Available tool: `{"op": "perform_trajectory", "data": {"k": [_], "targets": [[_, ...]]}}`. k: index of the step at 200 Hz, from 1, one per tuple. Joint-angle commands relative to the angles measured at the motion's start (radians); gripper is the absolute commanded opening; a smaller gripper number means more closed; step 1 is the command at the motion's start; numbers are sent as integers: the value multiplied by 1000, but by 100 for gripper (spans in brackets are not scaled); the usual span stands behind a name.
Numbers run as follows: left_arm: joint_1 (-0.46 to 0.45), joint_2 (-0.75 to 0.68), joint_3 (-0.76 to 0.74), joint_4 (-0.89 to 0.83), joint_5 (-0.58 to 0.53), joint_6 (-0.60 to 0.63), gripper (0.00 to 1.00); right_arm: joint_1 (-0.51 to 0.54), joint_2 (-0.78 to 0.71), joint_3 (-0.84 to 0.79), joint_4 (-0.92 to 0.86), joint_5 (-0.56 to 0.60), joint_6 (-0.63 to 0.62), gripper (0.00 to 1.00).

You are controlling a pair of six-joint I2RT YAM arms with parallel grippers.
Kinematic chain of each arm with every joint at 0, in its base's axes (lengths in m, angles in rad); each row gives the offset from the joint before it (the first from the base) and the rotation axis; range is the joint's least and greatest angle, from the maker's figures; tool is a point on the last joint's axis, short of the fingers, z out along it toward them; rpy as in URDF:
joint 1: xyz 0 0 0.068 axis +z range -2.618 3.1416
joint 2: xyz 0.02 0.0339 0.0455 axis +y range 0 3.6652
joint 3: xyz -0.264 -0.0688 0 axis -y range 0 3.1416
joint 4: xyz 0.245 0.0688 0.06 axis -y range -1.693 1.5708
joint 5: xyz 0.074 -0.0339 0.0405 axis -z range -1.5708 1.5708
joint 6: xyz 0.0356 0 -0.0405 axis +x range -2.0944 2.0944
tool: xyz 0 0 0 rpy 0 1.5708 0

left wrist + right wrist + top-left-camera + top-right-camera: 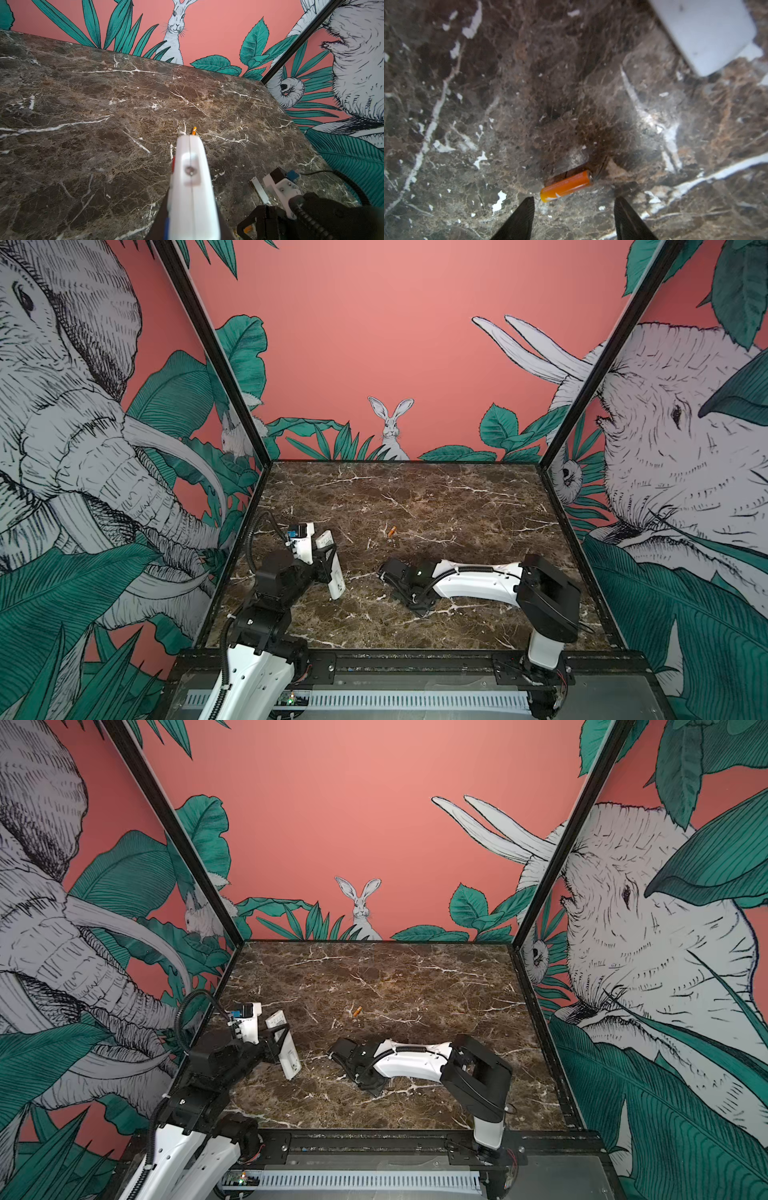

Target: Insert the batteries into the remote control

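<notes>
My left gripper (pixel 328 559) (pixel 280 1036) is shut on the remote control (pixel 332 572) (pixel 286 1052), a long white bar held off the marble near the left wall. In the left wrist view the remote control (pixel 192 187) runs edge-on between dark fingers (pixel 158 228). One orange battery (pixel 391 531) (pixel 356 1011) (pixel 194 131) lies on the table in mid-field. A second battery (pixel 566 185) (pixel 248 228) lies flat just past the tips of my right gripper (pixel 574 200) (pixel 392 576) (pixel 343 1052), which points down, open, holding nothing. A corner of the remote (pixel 706 35) shows beyond it.
The brown marble table (pixel 457 497) is walled on the left, back and right by printed panels with black frame posts (pixel 232 377). A thin pale strip (pixel 259 191) lies on the marble beside the right arm. The right forearm (pixel 473 578) stretches low across the front right.
</notes>
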Motion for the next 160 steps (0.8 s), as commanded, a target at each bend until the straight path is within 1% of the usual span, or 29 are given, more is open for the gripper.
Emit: {"op": "perform_trajectory", "data": {"k": [1,48,160], "targets": [[-10,0,7,13,-11,14,0,-14,-3,-18,1,25,177,61],[-17,4,8,12,-20,18,0,-30,6,-18,13,16,160,58],[-37,-11,2,12,-42,26,0,-25,46,13,10,-14,139,54]]}}
